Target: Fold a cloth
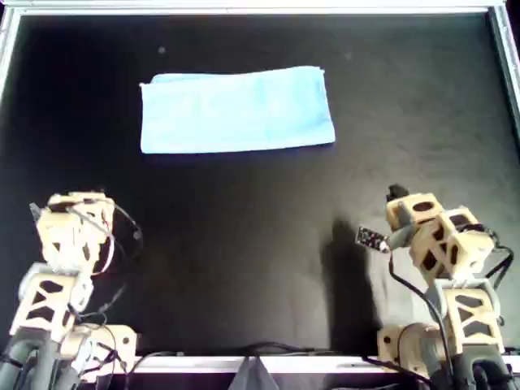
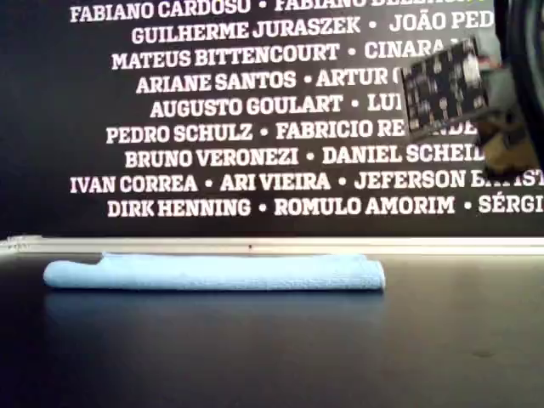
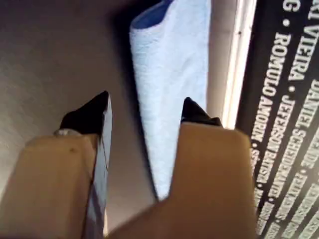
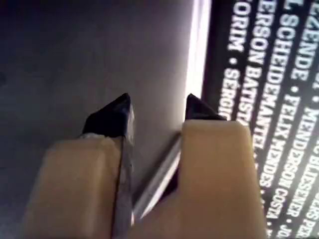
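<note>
The pale blue cloth (image 1: 236, 110) lies flat as a wide rectangle on the black table, toward the far side and left of centre in the overhead view. In the exterior view (image 2: 212, 272) it is a low layered strip. In the first wrist view it (image 3: 174, 64) lies well ahead of my first gripper (image 3: 144, 107), which is open and empty. My first gripper (image 1: 77, 199) is at the near left in the overhead view. My second gripper (image 4: 157, 107) is open and empty over bare table, at the near right (image 1: 398, 195), far from the cloth.
A white rim (image 1: 244, 8) frames the black table. A dark wall with white printed names (image 2: 255, 110) stands behind the far edge. A small circuit board (image 2: 442, 89) on the second arm shows at the exterior view's upper right. Cables (image 1: 260, 353) lie along the near edge.
</note>
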